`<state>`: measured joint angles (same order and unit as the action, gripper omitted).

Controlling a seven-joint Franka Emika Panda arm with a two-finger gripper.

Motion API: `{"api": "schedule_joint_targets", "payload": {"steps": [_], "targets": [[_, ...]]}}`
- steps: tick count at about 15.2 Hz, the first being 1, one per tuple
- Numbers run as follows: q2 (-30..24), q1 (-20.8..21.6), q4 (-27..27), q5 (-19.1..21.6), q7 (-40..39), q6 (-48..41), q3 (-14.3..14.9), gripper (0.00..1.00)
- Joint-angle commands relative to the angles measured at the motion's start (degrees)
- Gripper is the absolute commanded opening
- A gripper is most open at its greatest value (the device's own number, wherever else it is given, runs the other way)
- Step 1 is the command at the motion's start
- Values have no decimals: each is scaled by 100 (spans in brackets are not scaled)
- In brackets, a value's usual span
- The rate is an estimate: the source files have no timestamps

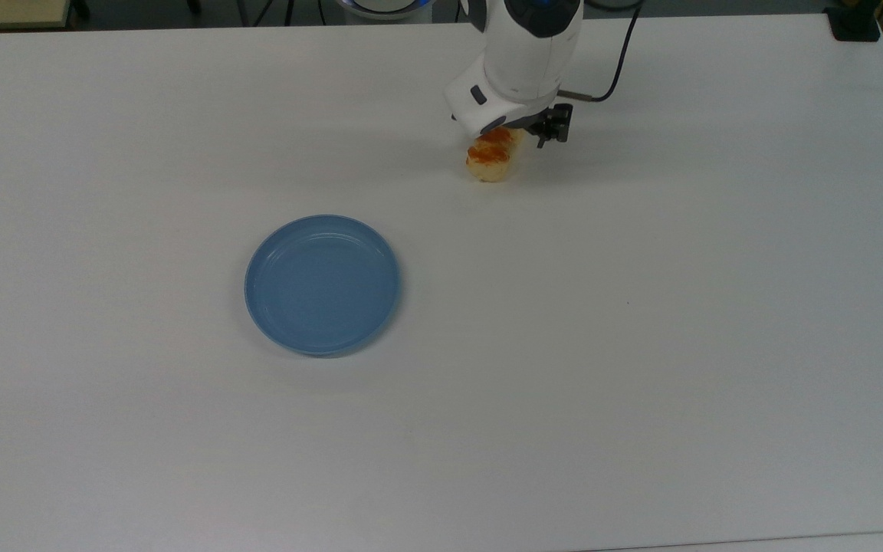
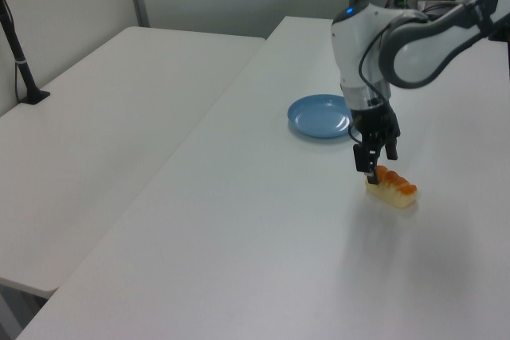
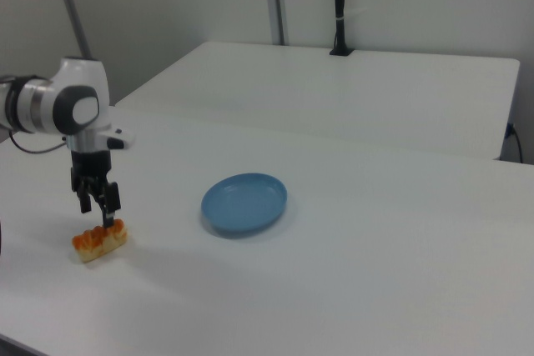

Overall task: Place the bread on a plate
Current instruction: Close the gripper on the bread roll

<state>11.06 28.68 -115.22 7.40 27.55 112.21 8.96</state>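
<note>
The plate [image 1: 323, 284] is plain blue on a white bench [image 1: 641, 345]. The bread [image 1: 487, 159] is pale yellow with orange-brown glazed bumps. The arm [image 1: 526, 54] is white, its pincer [image 2: 373, 166] black.

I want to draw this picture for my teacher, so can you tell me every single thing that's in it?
Small oblong pale-yellow bread roll with orange-brown glazed bumps: one, lying on the near white table, apart from the plate, right under the tool.
Round shallow blue plate: one, blue, on the same table with nothing in it.
Large white tables: two, white, side by side; the second stands behind in the right view.
Black post: one, black, standing at the second table's far edge.
White robot arm: one, white and grey, reaching down over the bread.
Tool: one, black, open, fingertips just above the bread.
</note>
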Motion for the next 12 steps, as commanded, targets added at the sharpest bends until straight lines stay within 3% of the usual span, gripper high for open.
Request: {"api": "schedule_joint_targets", "payload": {"steps": [1,5,6,9,10,12], "targets": [[-104,-64,-510,-151,172,468,36,100],[19,-117,-546,-151,198,758,36,100],[19,-109,-546,-151,233,776,36,95],[36,-21,-546,-151,330,785,27,66],[54,23,-546,-151,339,785,27,47],[115,120,-537,-151,356,776,27,28]]}}
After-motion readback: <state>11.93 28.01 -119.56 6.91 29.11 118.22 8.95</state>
